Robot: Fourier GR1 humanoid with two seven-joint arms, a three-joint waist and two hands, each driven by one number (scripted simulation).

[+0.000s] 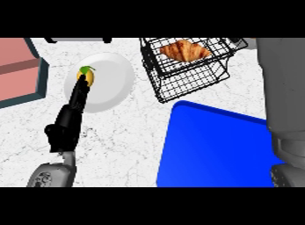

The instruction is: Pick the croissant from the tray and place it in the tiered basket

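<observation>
My left hand (65, 125) shows edge-on at the left of the head view, rising from my grey left forearm (51, 176) at the lower edge. Its fingers (78, 90) are stretched out straight and close together, curled round nothing, and they lie over the left part of the white plate (112, 83). Their tips reach the 1 small yellow fruit (87, 75) with a green end at the plate's upper left rim. I cannot tell whether the tips touch the fruit or only overlap it from this angle.

The croissant (184, 50) is in the top tier of the black wire tiered basket (180, 83), golden brown and lying across the mesh, with no hand on it. The basket stands on the white marbled counter (116, 145), right of the plate and just above the blue tray (213, 145). The tray's upper left corner sits right below the basket's lower tier.

My right forearm (291, 101) runs up the right edge, overlapping the tray's right side and passing just beside the basket. The hand at its end lies outside the picture, so I cannot tell how its fingers stand.

At the far left, a pink block with a teal rim (12, 70) sits on the counter, near the plate but apart from it.
</observation>
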